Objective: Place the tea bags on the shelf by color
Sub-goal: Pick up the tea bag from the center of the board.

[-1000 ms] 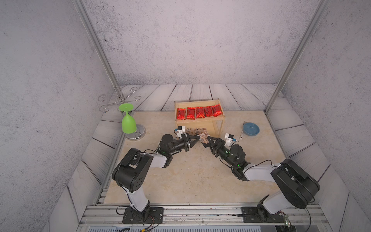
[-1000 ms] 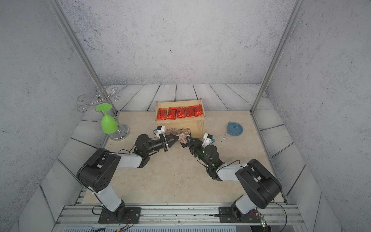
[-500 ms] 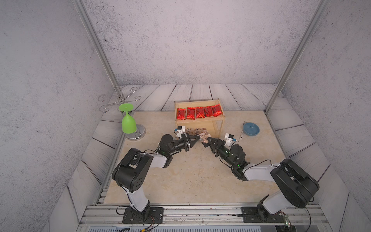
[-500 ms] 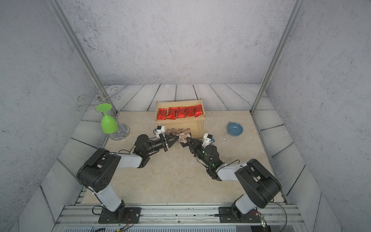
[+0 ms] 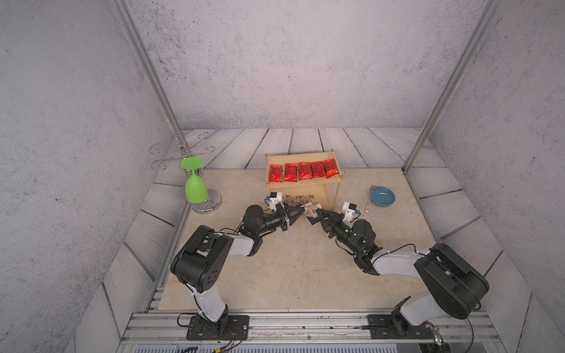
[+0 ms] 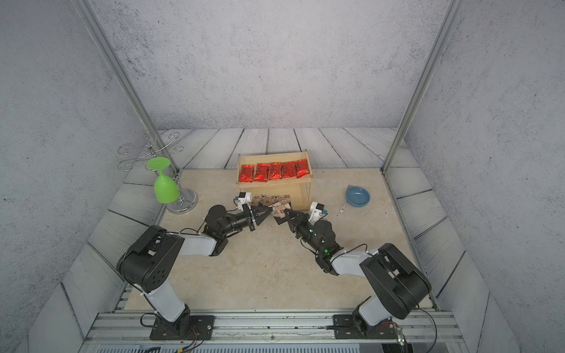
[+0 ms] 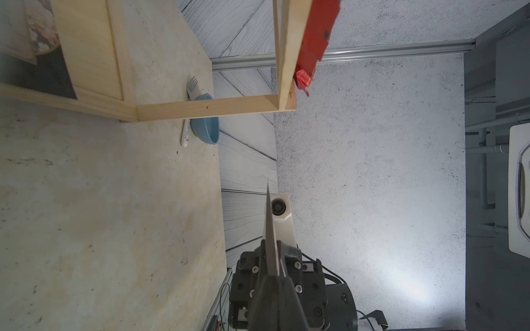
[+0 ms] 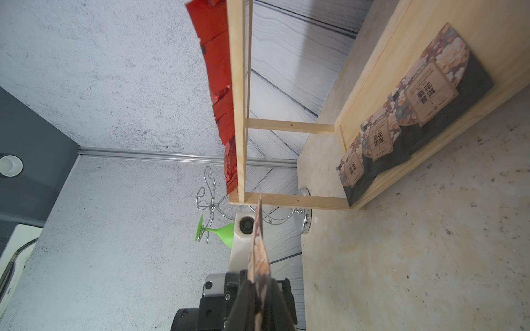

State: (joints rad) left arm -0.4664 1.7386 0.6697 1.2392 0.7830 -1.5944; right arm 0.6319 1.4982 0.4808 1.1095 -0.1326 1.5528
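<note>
One black tea bag point(image 5: 310, 209) with a tan label hangs edge-up just in front of the shelf point(image 5: 302, 184), held from both sides. My left gripper point(image 5: 301, 212) is shut on one end and my right gripper point(image 5: 318, 214) is shut on the other. The left wrist view shows the packet point(image 7: 271, 229) edge-on between the left gripper's point(image 7: 272, 276) fingers. It point(image 8: 259, 249) is also edge-on in the right gripper's point(image 8: 259, 282) grip. Several red tea bags point(image 5: 302, 171) lie in a row on the top tier. Three black ones point(image 8: 424, 94) lie on the lower tier.
A green wine glass point(image 5: 195, 189) hangs upside down on a chrome wire stand point(image 5: 208, 202) at the left. A blue bowl point(image 5: 382, 196) and a white fork point(image 5: 368, 204) lie right of the shelf. Grey walls and metal posts enclose the table.
My right gripper has closed on the black packet that the left gripper holds. Neither arm has shifted noticeably.
</note>
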